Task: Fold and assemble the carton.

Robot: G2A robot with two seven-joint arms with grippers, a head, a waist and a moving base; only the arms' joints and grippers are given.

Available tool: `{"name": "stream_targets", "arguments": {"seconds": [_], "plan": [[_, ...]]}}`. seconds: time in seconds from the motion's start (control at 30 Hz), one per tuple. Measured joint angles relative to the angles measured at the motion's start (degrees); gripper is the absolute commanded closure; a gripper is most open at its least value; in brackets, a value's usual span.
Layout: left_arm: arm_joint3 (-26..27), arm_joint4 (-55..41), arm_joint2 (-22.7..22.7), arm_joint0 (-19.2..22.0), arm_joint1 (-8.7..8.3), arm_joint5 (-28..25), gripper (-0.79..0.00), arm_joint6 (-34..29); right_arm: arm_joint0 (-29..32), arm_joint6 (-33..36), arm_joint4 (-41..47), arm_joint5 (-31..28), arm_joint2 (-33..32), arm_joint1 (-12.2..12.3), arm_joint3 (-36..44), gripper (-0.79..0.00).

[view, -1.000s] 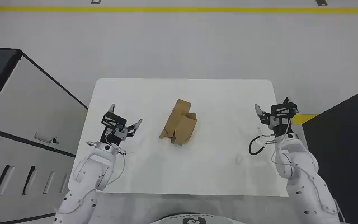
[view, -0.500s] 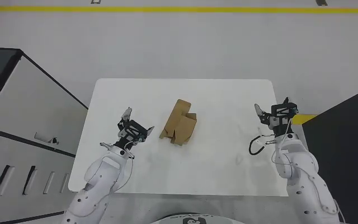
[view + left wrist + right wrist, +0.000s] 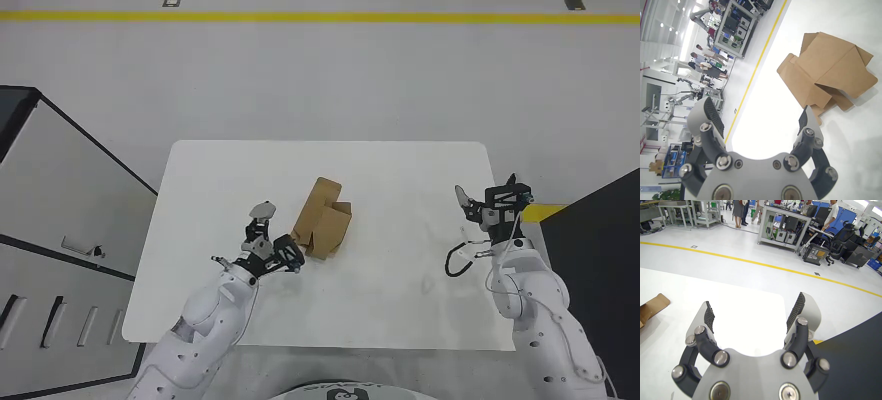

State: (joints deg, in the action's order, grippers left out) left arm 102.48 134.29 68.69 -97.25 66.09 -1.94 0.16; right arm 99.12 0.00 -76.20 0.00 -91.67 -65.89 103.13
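The carton [image 3: 320, 232] sits partly folded near the middle of the table [image 3: 400, 300], with loose flaps sticking out at both ends. Its long axis runs roughly from the robot's side toward the far edge, tilted a bit.

The left hand [image 3: 277, 232] is the 1 that matters here. It's still moving, coming in just beside the carton's near-left corner with its jaws spread wide and nothing in them. In the left wrist view the carton [image 3: 829, 72] lies ahead of that hand [image 3: 757, 109] and off to 1 side, and 1 fingertip [image 3: 806, 113] overlaps the edge of the lowest flap (touching or just short of it, can't tell from this angle).

The right hand [image 3: 488, 200] hangs well apart over the table's right edge, jaws also wide and empty. In its own view [image 3: 755, 306] just a corner of the carton [image 3: 651, 308] peeks in.

So the left arm is clearly nearer. Best guess is it goes for that near flap, and it would need to shift sideways to get the cardboard between its fingers.
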Motion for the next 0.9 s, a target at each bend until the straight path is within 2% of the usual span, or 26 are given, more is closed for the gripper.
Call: {"name": "stream_targets", "arguments": {"seconds": [0.1, 0.23, 0.5, 0.73, 0.9], "plan": [[-0.6, 6.8, -2.3, 0.6, -0.07, -1.8, -0.785, 2.2, 0.0, 0.0, 0.0, 0.0, 0.0, 0.0, 0.0, -0.785], [-2.1, 8.3, -5.1, 2.2, 0.19, -4.4, -0.785, 2.7, 0.0, 0.0, 0.0, 0.0, 0.0, 0.0, 0.0, -0.785], [-2.5, 8.3, -5.7, 2.7, 0.33, -4.3, -0.785, 2.3, 0.0, 0.0, 0.0, 0.0, 0.0, 0.0, 0.0, -0.785], [-7.1, 9.7, -8.0, 5.8, 1.12, -2.5, -0.785, -0.5, 0.0, 0.0, 0.0, 0.0, 0.0, 0.0, 0.0, -0.785], [-7.4, 9.9, -8.4, 6.3, 1.25, -2.0, -0.785, -0.4, 0.0, 0.0, 0.0, 0.0, 0.0, 0.0, 0.0, -0.785]]}}
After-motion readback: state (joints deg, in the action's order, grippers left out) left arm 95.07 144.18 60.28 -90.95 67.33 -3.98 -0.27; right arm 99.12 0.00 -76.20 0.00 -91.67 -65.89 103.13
